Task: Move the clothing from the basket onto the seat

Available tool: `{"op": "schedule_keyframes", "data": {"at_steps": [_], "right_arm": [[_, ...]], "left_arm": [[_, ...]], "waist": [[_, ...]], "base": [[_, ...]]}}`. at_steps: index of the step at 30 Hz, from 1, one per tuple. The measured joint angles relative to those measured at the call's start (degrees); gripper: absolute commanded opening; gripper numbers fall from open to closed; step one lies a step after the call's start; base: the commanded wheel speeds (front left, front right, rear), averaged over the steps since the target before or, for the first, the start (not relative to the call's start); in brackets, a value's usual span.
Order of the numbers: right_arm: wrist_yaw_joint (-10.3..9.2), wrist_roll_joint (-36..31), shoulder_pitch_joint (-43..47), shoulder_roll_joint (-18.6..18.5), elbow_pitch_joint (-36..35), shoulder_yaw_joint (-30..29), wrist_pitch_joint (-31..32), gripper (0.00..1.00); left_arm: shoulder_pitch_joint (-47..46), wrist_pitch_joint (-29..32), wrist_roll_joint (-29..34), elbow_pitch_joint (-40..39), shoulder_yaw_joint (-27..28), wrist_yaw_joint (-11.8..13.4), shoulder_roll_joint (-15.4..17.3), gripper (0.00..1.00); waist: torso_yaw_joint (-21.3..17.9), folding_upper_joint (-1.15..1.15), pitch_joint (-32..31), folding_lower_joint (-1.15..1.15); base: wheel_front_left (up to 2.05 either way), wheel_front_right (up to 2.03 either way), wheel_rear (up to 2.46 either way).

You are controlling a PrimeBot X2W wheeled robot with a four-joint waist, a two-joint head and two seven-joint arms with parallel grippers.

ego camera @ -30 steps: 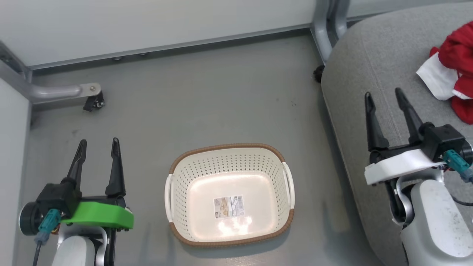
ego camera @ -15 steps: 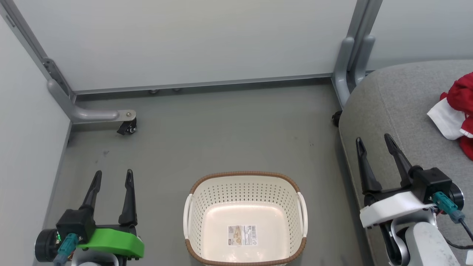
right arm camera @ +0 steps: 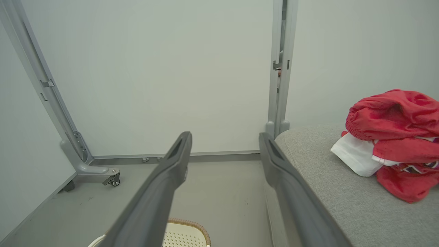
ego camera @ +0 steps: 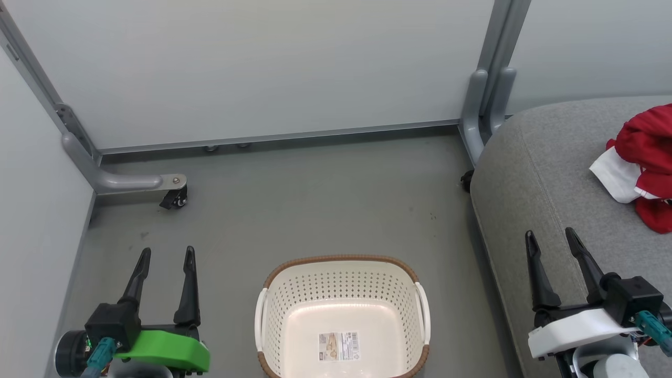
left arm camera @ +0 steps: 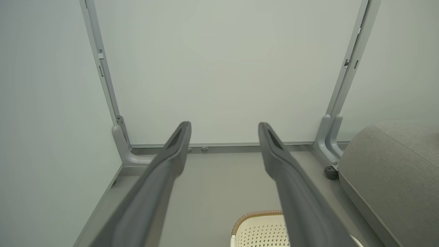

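Basket (ego camera: 341,259) sat on the floor (ego camera: 315,199), holding just a paper label (ego camera: 338,346) on its bottom. In head view it was btwn the two grippers, near the left edge of the seat (ego camera: 546,173) but not touching it. Clothing (ego camera: 643,157) lay bunched in a heap on the seat, well in from that left edge, twd the seat's right side. Red fabric was on top, w/ a white piece sticking out at the heap's left. Left gripper (ego camera: 166,253) hovered over the floor left of the basket, fingers spread wide, nothing btwn them. Right gripper (ego camera: 549,233) hung over the seat's left edge, likewise spread & empty, well apart from the clothing. Pale partition panels (ego camera: 262,68) closed off the floor's far edge. A small caster (ego camera: 176,200) stood by the floor's far left corner.
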Motion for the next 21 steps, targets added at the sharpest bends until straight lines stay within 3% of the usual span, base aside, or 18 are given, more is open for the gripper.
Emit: {"op": "schedule_keyframes", "data": {"at_steps": [18,19,21], "right_arm": [[0.00,0.4,0.2,0.0,-0.4,0.6,0.0,1.00],[0.00,0.4,0.2,0.1,0.0,0.6,0.0,0.00],[0.00,0.4,0.5,0.4,1.1,0.6,0.0,0.00]], "left_arm": [[0.1,0.0,0.9,-1.2,1.0,-0.2,-0.4,1.00],[0.2,0.0,0.8,-0.8,1.0,-0.2,-0.4,0.00],[0.2,0.0,0.6,0.3,0.9,-0.2,-0.5,0.00]], "waist": [[-0.6,0.00,0.4,0.00],[-0.6,0.00,0.4,0.00],[-0.7,0.00,0.4,0.00]], "base": [[0.00,0.00,0.00],[0.00,0.00,0.00],[0.00,0.00,0.00]]}}
